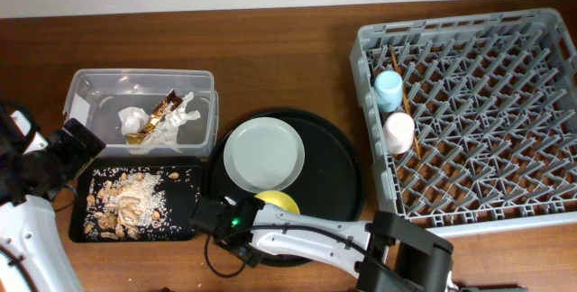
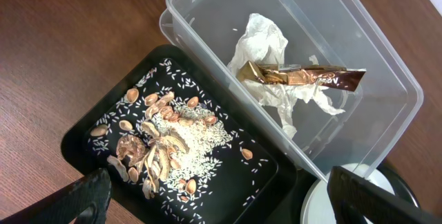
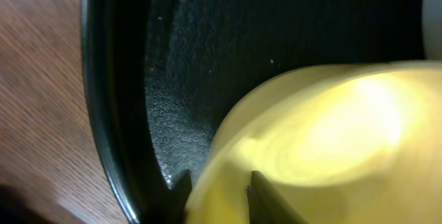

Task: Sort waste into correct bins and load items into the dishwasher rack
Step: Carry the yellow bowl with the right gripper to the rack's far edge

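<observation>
My right gripper (image 1: 245,217) (image 3: 217,189) grips the rim of the yellow bowl (image 1: 281,202) (image 3: 331,127), one finger inside and one outside, on the large round black tray (image 1: 338,179) (image 3: 179,65). The pale plate (image 1: 263,154) lies on that tray too. My left gripper (image 1: 74,143) (image 2: 217,186) is open and empty above the small black tray (image 1: 185,218) (image 2: 83,137), which holds the food scraps (image 1: 131,202) (image 2: 159,148). The clear tub (image 1: 90,89) (image 2: 387,79) holds the napkin (image 1: 135,118) (image 2: 262,44) and the wrapper (image 1: 160,116) (image 2: 304,77). The grey rack (image 1: 478,103) holds the blue cup (image 1: 389,89), the pink cup (image 1: 398,132) and the chopsticks (image 1: 403,104).
The rack fills the right side of the wooden table. The tub and the small black tray sit close together at the left, touching the round tray's edge. The plate's rim (image 2: 318,207) shows by my left gripper's right finger.
</observation>
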